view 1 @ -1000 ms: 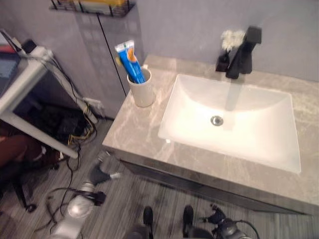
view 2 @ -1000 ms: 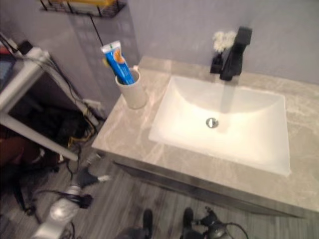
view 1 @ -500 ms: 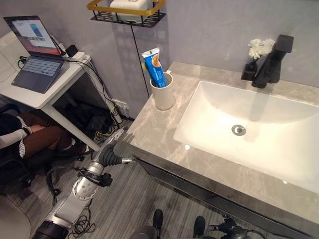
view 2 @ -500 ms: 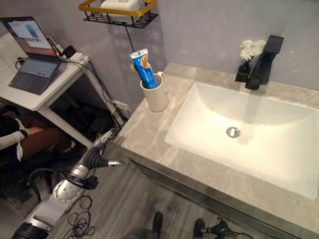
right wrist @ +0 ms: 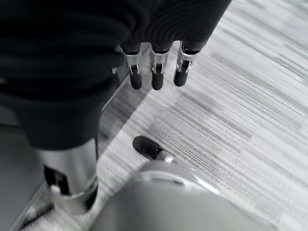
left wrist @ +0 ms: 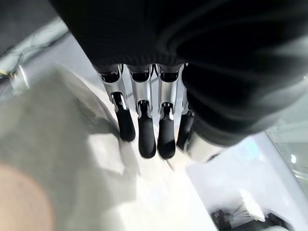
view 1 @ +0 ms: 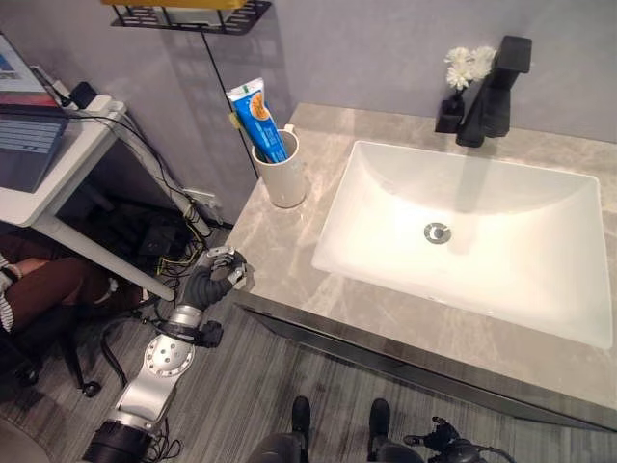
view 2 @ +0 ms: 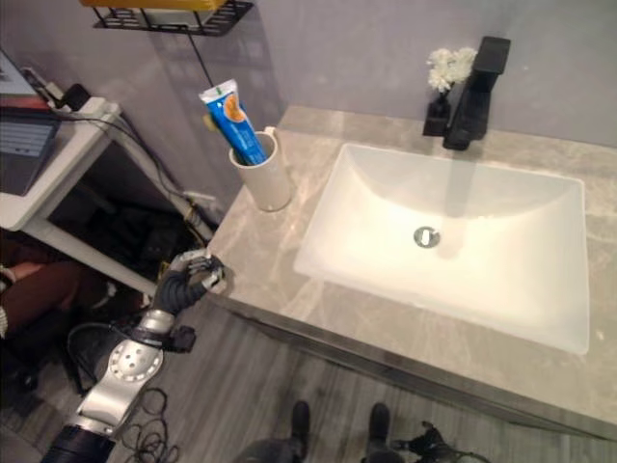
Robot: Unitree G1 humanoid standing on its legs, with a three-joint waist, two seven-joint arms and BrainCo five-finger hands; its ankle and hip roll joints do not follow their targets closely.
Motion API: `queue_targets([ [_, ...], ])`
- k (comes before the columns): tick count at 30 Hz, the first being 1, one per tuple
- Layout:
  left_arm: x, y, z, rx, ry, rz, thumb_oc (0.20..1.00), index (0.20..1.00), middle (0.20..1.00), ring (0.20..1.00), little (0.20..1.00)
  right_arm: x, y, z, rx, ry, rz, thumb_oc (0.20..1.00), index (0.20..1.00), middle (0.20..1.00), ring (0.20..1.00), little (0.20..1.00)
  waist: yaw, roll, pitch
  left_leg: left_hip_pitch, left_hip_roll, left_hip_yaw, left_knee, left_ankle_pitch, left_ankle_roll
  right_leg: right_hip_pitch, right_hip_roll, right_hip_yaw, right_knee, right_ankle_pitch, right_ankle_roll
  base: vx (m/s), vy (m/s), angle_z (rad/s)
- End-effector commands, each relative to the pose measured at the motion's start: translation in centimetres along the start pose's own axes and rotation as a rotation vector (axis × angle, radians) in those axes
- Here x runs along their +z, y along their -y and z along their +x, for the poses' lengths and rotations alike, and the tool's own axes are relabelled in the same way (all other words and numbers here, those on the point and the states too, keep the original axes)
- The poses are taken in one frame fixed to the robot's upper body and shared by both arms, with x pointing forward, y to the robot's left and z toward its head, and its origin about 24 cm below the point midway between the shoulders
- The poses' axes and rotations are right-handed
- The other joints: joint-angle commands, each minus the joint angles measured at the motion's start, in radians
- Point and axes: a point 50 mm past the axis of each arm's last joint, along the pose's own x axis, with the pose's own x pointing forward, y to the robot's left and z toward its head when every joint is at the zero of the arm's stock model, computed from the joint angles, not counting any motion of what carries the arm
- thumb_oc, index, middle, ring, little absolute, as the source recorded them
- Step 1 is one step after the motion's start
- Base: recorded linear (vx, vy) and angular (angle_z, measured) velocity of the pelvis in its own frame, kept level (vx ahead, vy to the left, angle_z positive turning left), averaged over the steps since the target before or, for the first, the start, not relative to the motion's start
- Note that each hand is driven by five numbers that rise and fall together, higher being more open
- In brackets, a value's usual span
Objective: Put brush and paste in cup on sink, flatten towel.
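Since half a second ago our head has swung, so the whole scene sits differently; apart from that, our left hand (view 1: 214, 283) has risen beside the near left corner of the counter (view 1: 289, 260) and its fingers, straighter then, are now curled in on themselves around nothing (the left wrist view shows dark tips bent over pale stone and no object between them); our right hand (right wrist: 155, 72) hangs over the striped grey floor, fingers loosely bent and empty.

As for progress, we judge the first part done: the paste (view 1: 256, 118), a blue tube with an orange and white end, stands upright in the cup (view 1: 284, 174) on the counter's left side, just left of the sink (view 1: 463, 236); a pale sliver at the cup's rim beside the tube may be the brush, though we cannot tell for certain. What is left is the towel, and we see no towel to flatten from where we stand.

On materials: the counter is polished grey-beige marble with pale veins; the basin is a glossy white rectangle with rounded inner corners and a metal drain; the cup is a plain, matte off-white cylinder; the faucet (view 1: 492, 92) is angular matte black, with a small white flower sprig just beside it.
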Motion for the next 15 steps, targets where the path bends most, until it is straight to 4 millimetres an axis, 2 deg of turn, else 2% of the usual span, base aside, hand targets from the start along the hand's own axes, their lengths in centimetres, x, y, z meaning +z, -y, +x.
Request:
queue_targets([
  [1, 0.9, -3.8, -1.6, 0.113, 0.030, -0.118, 0.200, 0.200, 0.200, 0.200, 0.200, 1.2, -1.0, 0.0, 0.037, 0.004, 0.038, 1.000, 1.000, 1.000, 1.000, 1.000, 0.023, -0.020, 0.002, -0.013, -0.022, -0.017, 0.006, -0.013, -0.027, 0.031, -0.031, 0.018, 0.001, -0.032, 0.047, -0.01, -0.003, 0.15],
  [3, 0.5, -4.3, -1.5, 0.223, 0.040, -0.265, 0.200, 0.200, 0.200, 0.200, 0.200, 0.6, -1.3, 0.0, 0.064, -0.011, 0.014, 1.000, 1.000, 1.000, 1.000, 1.000, 0.024, -0.019, 0.006, -0.018, -0.020, -0.015, 0.006, -0.008, -0.030, 0.025, -0.028, 0.020, 0.001, -0.029, 0.045, -0.03, -0.007, 0.28],
  [5, 0.2, -3.6, -1.2, 0.224, 0.031, -0.329, 0.200, 0.200, 0.200, 0.200, 0.200, 0.4, -1.3, 0.0, 0.067, -0.022, 0.001, 1.000, 1.000, 1.000, 1.000, 1.000, 0.018, -0.017, 0.010, -0.023, -0.018, -0.012, 0.006, -0.006, -0.031, 0.019, -0.026, 0.023, 0.001, -0.027, 0.043, -0.02, -0.012, 0.10],
  [15, -0.7, -2.1, -1.1, 0.180, -0.021, -0.441, 0.200, 0.200, 0.200, 0.200, 0.200, 1.5, -1.1, 0.1, 0.069, 0.001, 0.007, 1.000, 1.000, 1.000, 1.000, 1.000, 0.009, -0.009, 0.021, -0.024, -0.011, 0.005, 0.006, -0.004, -0.032, 0.010, -0.022, 0.033, 0.001, -0.020, 0.042, -0.01, -0.002, -0.09],
])
